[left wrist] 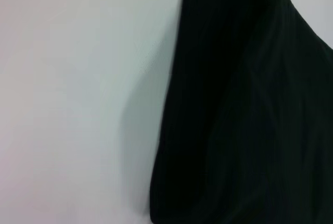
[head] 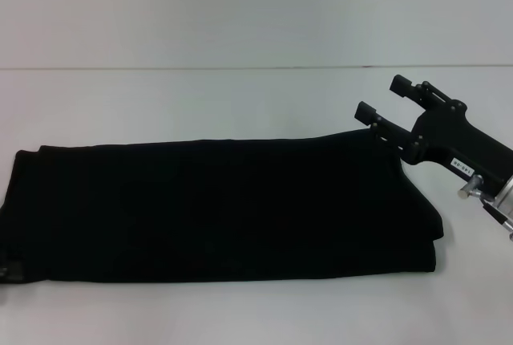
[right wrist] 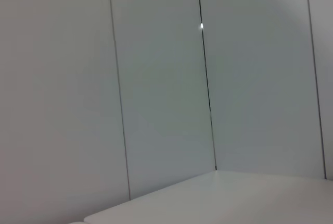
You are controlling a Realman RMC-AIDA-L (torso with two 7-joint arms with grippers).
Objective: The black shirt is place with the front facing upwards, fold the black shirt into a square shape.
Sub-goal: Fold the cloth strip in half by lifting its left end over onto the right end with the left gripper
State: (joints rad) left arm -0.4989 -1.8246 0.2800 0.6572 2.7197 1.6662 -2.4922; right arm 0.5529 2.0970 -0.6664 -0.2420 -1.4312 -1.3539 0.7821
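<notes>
While the head view takes in the whole scene, only it shows the right gripper (head: 385, 98): up at the shirt's (head: 216, 209) far right corner, raised and tilted, its two black fingers (head: 369, 112) spread wide apart with nothing between them. The lower finger sits just at the cloth's corner; whether it touches, I can't say.

Over to the right wrist view, and it gives none of that, just pale wall panels with dark seams and a strip of white table (right wrist: 234, 198) edge below. No cloth, no fingers.

Left wrist view now: a close look at one end of the shirt (left wrist: 244, 120), dark fabric with soft lengthwise folds hanging against the white table (left wrist: 67, 99), throwing a faint shadow beside its edge. Only a bit of the left gripper itself appears, at the left edge of the head view, so its fingers can't be judged.

As for the shirt, it lies flat on the table (head: 240, 96) in the head view, folded into a long band running left to right, wider than deep. Plain black on top, no lettering showing. Layered edges stack up at the right end, and the left end looks slightly rumpled near the picture's edge.
</notes>
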